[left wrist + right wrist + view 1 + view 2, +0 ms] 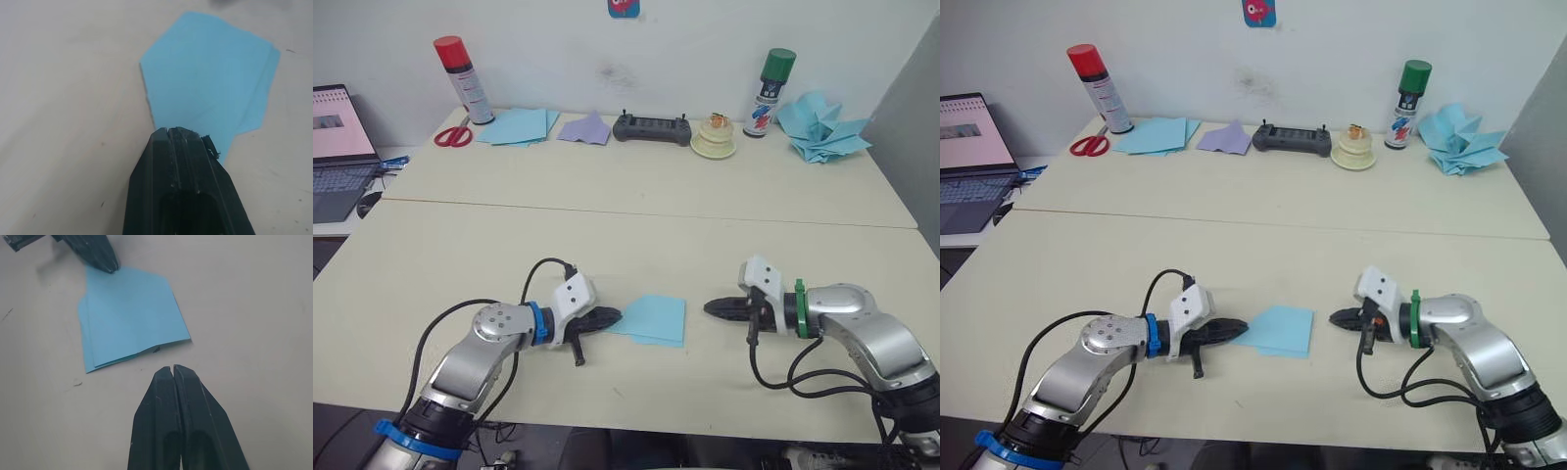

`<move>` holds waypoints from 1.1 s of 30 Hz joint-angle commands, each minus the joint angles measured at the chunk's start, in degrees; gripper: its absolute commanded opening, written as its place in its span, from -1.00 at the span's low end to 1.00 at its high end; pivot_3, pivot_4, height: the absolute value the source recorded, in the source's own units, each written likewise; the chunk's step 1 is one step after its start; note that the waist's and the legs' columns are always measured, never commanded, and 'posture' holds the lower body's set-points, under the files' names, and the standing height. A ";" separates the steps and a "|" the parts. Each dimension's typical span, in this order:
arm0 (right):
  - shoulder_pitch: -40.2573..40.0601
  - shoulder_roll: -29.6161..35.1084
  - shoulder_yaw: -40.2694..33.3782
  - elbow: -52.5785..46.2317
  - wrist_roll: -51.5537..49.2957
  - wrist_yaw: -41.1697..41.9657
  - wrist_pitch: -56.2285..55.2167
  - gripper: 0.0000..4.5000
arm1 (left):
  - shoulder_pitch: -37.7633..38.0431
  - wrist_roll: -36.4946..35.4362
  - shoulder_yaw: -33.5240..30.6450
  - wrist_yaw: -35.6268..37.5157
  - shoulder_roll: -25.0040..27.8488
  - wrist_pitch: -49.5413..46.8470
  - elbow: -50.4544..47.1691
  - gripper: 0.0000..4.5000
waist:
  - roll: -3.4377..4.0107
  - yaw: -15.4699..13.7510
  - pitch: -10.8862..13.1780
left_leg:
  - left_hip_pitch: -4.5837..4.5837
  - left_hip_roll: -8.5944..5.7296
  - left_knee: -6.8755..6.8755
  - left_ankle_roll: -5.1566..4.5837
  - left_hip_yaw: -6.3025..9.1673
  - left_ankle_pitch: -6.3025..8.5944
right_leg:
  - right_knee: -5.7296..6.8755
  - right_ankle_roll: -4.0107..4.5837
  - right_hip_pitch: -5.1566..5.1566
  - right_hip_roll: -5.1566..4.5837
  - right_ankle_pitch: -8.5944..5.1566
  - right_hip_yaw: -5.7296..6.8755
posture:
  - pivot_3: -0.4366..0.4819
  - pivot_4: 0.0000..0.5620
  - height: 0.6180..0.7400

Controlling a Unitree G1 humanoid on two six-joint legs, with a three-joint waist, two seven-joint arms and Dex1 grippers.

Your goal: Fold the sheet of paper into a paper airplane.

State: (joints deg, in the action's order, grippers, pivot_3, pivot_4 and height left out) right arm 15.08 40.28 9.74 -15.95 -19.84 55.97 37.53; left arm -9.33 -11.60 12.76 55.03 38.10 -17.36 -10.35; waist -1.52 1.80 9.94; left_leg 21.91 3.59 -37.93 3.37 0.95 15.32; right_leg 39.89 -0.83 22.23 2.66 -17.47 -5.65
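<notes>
The sheet of paper (651,318) is light blue and lies flat on the near table, folded double, with a blunt point towards my left gripper. My left gripper (615,315) is shut, and its tip rests at that pointed end (210,83). My right gripper (710,307) is shut too. It lies low over the table a short way right of the paper's straight edge (132,318), apart from it. The right wrist view shows the left gripper (108,267) at the paper's far corner.
Along the back wall stand a red-capped spray can (463,78), red scissors (453,135), a stack of blue sheets (519,125), a lilac paper piece (584,129), a black controller (651,128), a green-capped can (770,93) and a heap of blue planes (822,127). A laptop (337,147) sits far left.
</notes>
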 commanded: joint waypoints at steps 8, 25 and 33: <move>7.54 -15.67 -16.70 1.50 -17.66 -17.84 45.76 0.22 | 1.44 6.96 4.95 1.64 0.86 7.30 3.05 -1.00 | 0.04 0.02 -0.02 | 0.03 -0.01 0.00 0.00 -0.04 0.00 | 0.00 0.00 0.01 -0.01 0.00 -0.03 | -0.05 -0.47 1.00; 10.64 -33.13 -22.79 5.83 -25.69 -37.46 54.97 0.22 | 3.11 6.14 4.23 1.99 0.76 5.59 1.12 -1.00 | 0.26 1.49 -0.50 | -0.02 0.03 0.13 -0.01 -0.03 0.01 | -0.04 -0.01 0.03 0.02 -0.03 -0.02 | -0.05 -0.47 1.00; 10.57 -31.58 -21.51 5.40 -28.14 -33.92 50.85 0.22 | 2.54 6.25 3.95 2.45 0.98 5.63 1.77 -1.00 | 0.31 1.48 -0.48 | 0.10 0.03 0.22 -0.01 -0.04 0.01 | -0.27 -0.01 0.07 0.02 -0.03 -0.01 | -0.05 -0.47 1.00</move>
State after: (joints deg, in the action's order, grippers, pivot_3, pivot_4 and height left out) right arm 25.66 7.26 -13.43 -8.36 -46.61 18.85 91.15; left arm -8.05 -6.46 14.21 56.04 38.85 -10.58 -10.38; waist -1.21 3.27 9.46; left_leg 22.03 3.62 -37.71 3.36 0.92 15.34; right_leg 39.57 -0.84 22.30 2.68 -17.50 -5.64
